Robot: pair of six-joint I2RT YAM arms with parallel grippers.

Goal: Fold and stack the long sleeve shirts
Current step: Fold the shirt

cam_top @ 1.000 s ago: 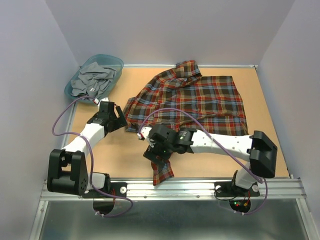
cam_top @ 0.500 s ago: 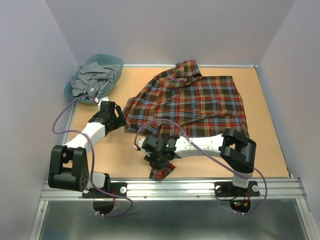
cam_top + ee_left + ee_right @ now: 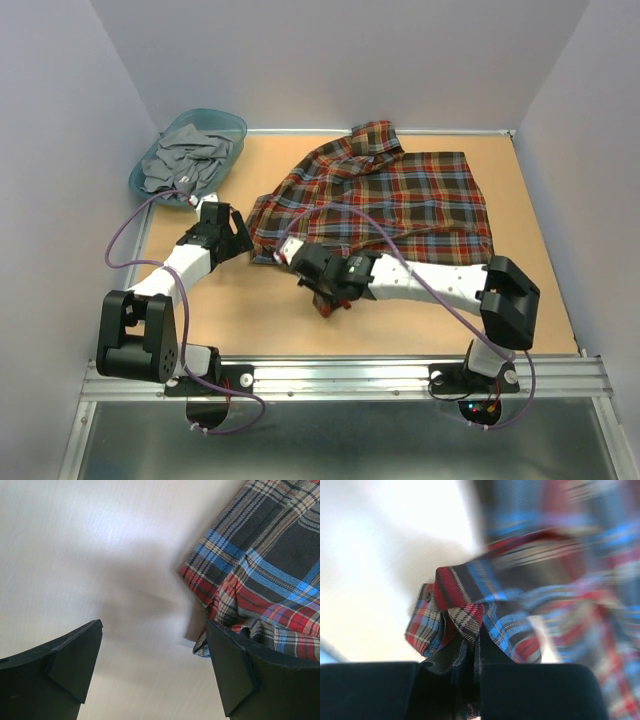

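Observation:
A plaid long sleeve shirt (image 3: 400,200) lies spread across the middle and back of the tan table, collar toward the left. My right gripper (image 3: 325,292) is shut on the bunched cuff end of its sleeve (image 3: 465,607), which shows pinched between the black jaws (image 3: 474,647) in the right wrist view. My left gripper (image 3: 235,235) stands open beside the shirt's left edge (image 3: 270,565), its right finger (image 3: 245,675) close against the fabric and only bare table between the jaws (image 3: 155,660).
A teal basket (image 3: 236,128) holding grey clothes (image 3: 185,160) sits at the back left corner. The metal rail (image 3: 350,375) runs along the near edge, and purple cables loop over both arms.
My right gripper went from open to shut on the sleeve cuff near the front edge and has carried it back toward the shirt body. The left arm has stayed still.

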